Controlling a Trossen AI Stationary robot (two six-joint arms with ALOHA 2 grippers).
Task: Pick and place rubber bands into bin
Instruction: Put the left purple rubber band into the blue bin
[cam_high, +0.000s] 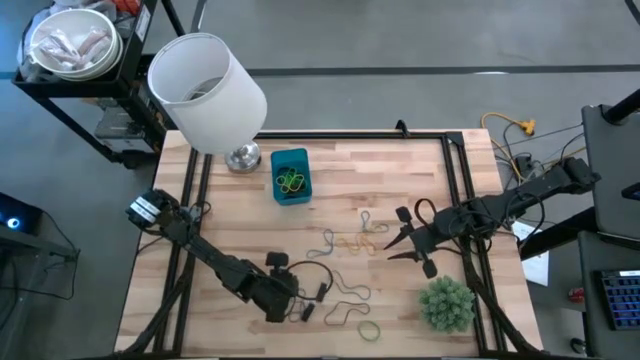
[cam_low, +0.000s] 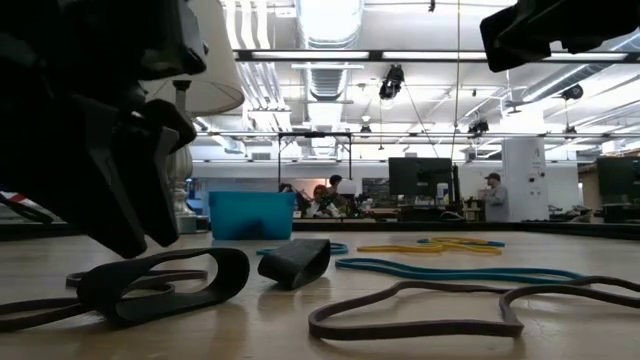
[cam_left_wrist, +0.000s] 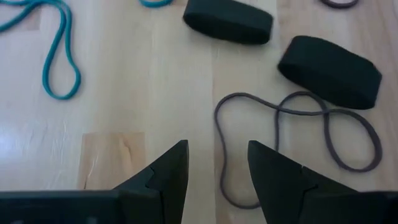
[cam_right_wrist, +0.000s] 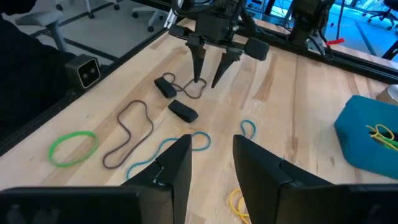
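Note:
Rubber bands lie loose on the wooden table: thin brown loops (cam_left_wrist: 292, 124), two wide black ones (cam_left_wrist: 229, 20) (cam_left_wrist: 329, 71), teal (cam_right_wrist: 168, 152), yellow (cam_high: 355, 241) and green (cam_high: 370, 330). The blue bin (cam_high: 290, 175) stands at the far middle with green and yellow bands inside. My left gripper (cam_left_wrist: 217, 168) hangs open just over a brown loop's near end, near the table's front; the loop's strand runs under the gap. My right gripper (cam_right_wrist: 211, 162) is open and raised above the table's right half, nothing between its fingers.
A big white lamp shade (cam_high: 205, 90) on a metal foot stands at the far left, beside the bin. A bushy green plant (cam_high: 445, 303) sits near the front right corner. Black frame rails run along the table's left and right sides.

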